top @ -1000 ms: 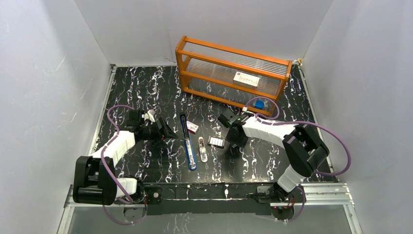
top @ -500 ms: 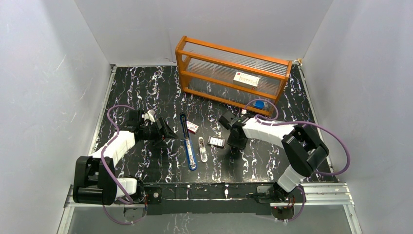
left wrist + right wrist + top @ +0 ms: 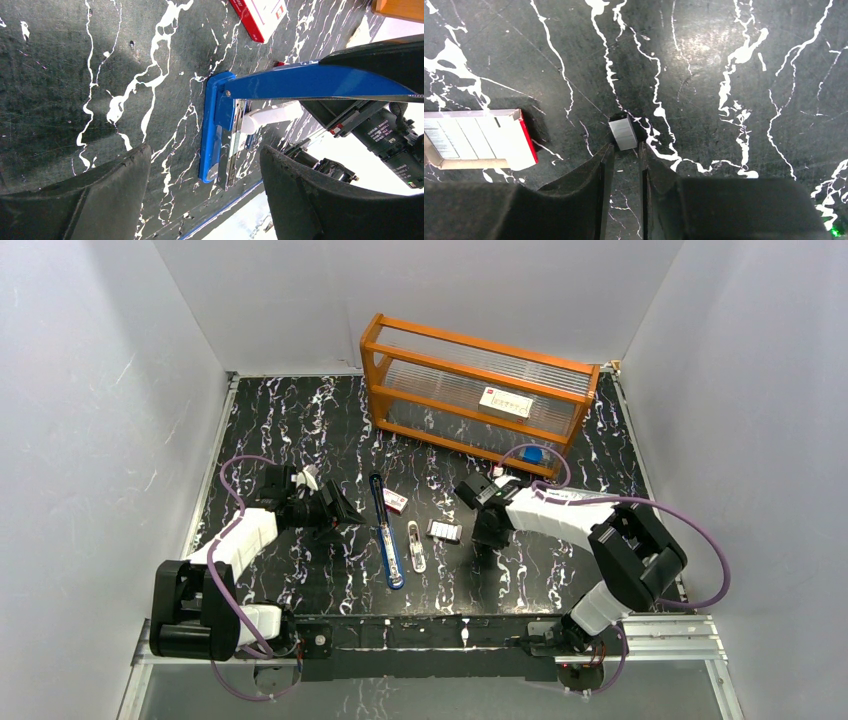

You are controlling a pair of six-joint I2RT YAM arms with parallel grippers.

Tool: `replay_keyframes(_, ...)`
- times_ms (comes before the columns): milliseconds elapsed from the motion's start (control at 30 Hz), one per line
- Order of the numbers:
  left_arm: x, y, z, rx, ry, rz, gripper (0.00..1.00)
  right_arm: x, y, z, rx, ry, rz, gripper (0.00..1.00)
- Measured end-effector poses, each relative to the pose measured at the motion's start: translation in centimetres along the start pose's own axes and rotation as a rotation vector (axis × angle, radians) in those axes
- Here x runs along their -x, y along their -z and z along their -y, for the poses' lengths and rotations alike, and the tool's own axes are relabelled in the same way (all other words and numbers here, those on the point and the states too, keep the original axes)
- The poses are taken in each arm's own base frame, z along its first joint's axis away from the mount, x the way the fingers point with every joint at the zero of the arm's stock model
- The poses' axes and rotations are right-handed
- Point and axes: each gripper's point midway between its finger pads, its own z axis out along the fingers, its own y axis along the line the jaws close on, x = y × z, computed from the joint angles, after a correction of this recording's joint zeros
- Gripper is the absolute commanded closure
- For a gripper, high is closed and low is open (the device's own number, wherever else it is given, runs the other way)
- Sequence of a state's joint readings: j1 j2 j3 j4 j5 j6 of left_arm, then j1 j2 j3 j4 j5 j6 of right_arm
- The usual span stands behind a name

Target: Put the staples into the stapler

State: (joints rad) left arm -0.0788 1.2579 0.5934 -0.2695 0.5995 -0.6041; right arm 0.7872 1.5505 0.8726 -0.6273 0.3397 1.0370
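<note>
Now your right pincer [image 3: 624, 146] is part open, with the staples [image 3: 623, 132] just ahead of its tips; grip them, then carry them level toward the open stapler [image 3: 300, 82] ahead of your spread left pincer [image 3: 202, 150], aligned lengthwise with it.

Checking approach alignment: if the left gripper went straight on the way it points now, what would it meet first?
Most likely the stapler: its blue hinge end lies dead ahead, between the open fingers of the left gripper. How far ahead is unclear from this view.
</note>
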Motion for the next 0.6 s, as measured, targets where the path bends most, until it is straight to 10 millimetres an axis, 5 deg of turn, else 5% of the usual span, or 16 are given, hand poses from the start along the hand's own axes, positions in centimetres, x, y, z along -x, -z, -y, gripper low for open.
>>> replay_keyframes(267, 0.0, 0.0, 0.0, 0.000, 0.000, 0.000, 0.24, 0.2, 0.0, -0.7, 0.049, 0.110, -0.001, 0.48)
replay_keyframes(600, 0.0, 0.0, 0.0, 0.000, 0.000, 0.000, 0.24, 1.7, -0.6, 0.4, 0.043, 0.196, 0.006, 0.48)
